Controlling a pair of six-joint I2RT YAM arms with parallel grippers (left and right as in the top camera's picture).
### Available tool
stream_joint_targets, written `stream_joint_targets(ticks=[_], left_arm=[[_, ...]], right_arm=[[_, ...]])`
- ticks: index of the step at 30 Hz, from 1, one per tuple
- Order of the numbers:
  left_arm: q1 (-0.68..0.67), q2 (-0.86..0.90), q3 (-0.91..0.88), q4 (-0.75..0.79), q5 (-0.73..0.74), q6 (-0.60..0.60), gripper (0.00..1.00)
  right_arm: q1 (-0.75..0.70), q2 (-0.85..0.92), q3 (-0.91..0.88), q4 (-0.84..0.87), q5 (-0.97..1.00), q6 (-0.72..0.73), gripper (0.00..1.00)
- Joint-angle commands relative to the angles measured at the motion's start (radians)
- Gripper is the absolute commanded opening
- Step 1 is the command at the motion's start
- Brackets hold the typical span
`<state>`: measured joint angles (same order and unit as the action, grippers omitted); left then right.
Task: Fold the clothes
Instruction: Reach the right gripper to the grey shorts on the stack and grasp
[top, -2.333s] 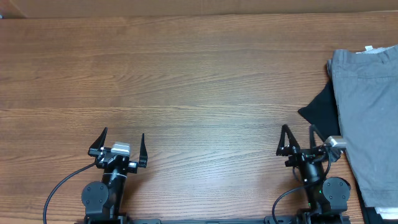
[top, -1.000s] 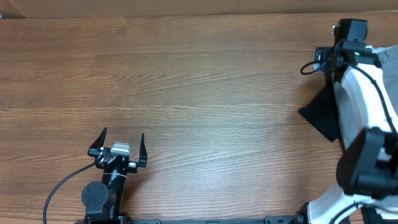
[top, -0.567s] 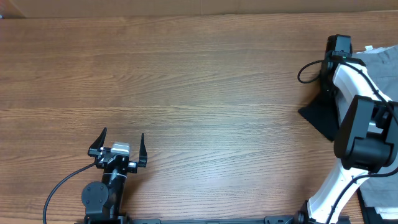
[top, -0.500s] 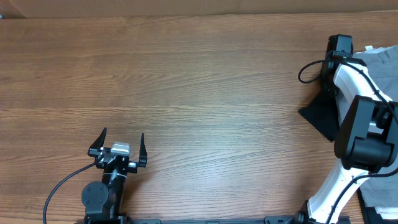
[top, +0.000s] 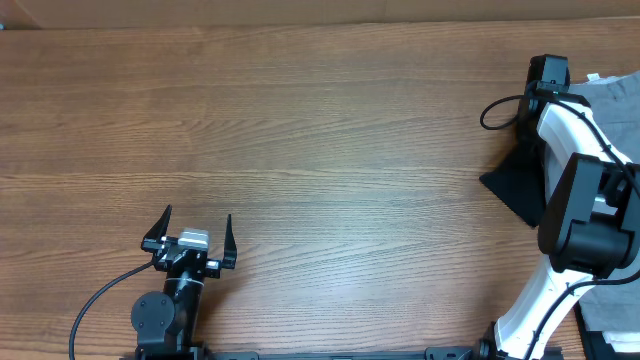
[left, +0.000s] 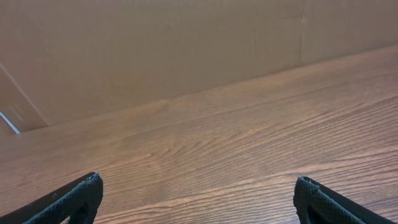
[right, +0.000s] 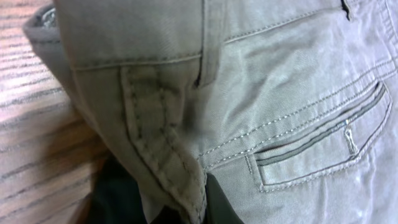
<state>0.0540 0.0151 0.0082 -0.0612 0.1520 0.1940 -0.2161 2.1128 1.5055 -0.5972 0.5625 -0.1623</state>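
Shorts in medium grey cotton, the grey shorts, lie at the far right edge of the wooden table, partly hidden in the overhead view by the outstretched right arm, with a black garment poking out beside them. The right gripper is clamped tight at their far corner, and the wrist view suggests it pinches a bunched seam just below the waistband. The left gripper waits well apart near the table's front edge, jaws spread wide and holding nothing.

The cloth looks light, soft and limp, likely to sag and trail from any single pinch. The waistband and stitched seams appear thicker and firmer, so they are the surer places to take hold. A garment this wide probably wants a second grip along the waistband before it can be spread flat.

No brand, label or writing can be read. Only a belt loop and a zipped pocket mark the fabric.
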Motion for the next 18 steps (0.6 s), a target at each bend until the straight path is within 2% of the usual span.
stream_joint_targets(ticks=[1,12,18], left_arm=[[0.006,-0.01,-0.003,-0.002,-0.006,-0.003,1.0],[0.006,-0.01,-0.003,-0.002,-0.006,-0.003,1.0],[0.006,-0.01,-0.003,-0.002,-0.006,-0.003,1.0]], right_arm=[[-0.004,-0.02,0.048,0.008,-0.002,0.089,0.04],[0.072,-0.255,0.063,0.021,-0.02,0.111,0.04],[0.14,-0.288,0.063,0.015,-0.159,0.11,0.04]])
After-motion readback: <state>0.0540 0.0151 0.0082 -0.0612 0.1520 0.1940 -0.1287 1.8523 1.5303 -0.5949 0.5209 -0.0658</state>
